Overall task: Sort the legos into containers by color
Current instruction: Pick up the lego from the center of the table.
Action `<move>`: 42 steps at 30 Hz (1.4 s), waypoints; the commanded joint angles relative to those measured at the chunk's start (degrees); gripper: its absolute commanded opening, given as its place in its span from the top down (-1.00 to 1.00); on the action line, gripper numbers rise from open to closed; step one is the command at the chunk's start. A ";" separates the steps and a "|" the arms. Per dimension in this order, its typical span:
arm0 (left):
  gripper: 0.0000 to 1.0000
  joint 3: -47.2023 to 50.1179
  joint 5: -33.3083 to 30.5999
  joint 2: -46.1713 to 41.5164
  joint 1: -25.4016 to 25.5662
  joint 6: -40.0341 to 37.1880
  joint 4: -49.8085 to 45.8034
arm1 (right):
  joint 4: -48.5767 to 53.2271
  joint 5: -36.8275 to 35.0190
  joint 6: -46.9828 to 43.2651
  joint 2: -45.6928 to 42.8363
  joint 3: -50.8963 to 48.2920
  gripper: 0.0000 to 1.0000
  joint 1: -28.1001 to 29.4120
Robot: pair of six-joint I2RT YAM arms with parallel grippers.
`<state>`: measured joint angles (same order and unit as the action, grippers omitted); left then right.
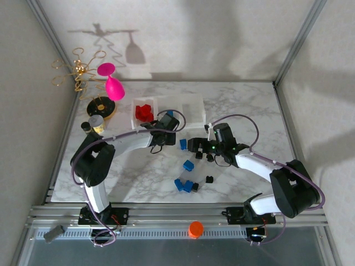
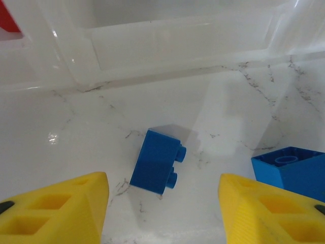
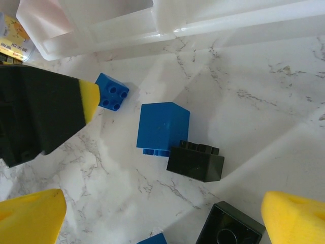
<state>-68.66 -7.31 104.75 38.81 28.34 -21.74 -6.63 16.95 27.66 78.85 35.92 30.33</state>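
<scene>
Far left: gold wire stand (image 1: pixel 77 72), pink glass (image 1: pixel 113 86) and dark jar (image 1: pixel 97 123) are sitting beside the containers (image 1: pixel 191 105). They're not blocking anything, but they're close to the left arm. Red bricks (image 1: pixel 144 111) are lying in the leftmost bin.

Left gripper (image 2: pixel 162 208) is hovering low just in front of the bin wall, jaws part open, carrying nothing. A blue brick (image 2: pixel 157 161) is lying on its side on the marble ahead between the fingers, studs pointing right. Risk: closing on studs and a skewed face, so the brick could end up twisting or popping out. A second blue brick (image 2: pixel 289 170) is sitting just beside the right-hand finger and could be getting nudged.

Right gripper (image 3: pixel 162 203) is spread wide and empty. It's looking down at what I'm reading as that same second blue brick, which is touching a black brick (image 3: pixel 195 161). Risk: pinching both colours together, with the wrong one going into a bin.

Bigger worry: the left arm's finger (image 3: pixel 89 99) is poking into the right wrist view. The grippers are working near each other, so a clash is likely if both are closing in together.

Orange cap (image 1: pixel 195 228) is lying by the bases, well apart.
</scene>
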 commanded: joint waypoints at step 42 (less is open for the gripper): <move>0.47 -16.72 -4.27 4.33 -3.40 0.19 -3.83 | -1.19 1.51 4.16 -2.64 4.80 -0.98 -2.87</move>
<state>-81.34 -10.13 106.00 36.99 27.24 -24.21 -6.90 18.04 30.94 76.69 38.85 28.12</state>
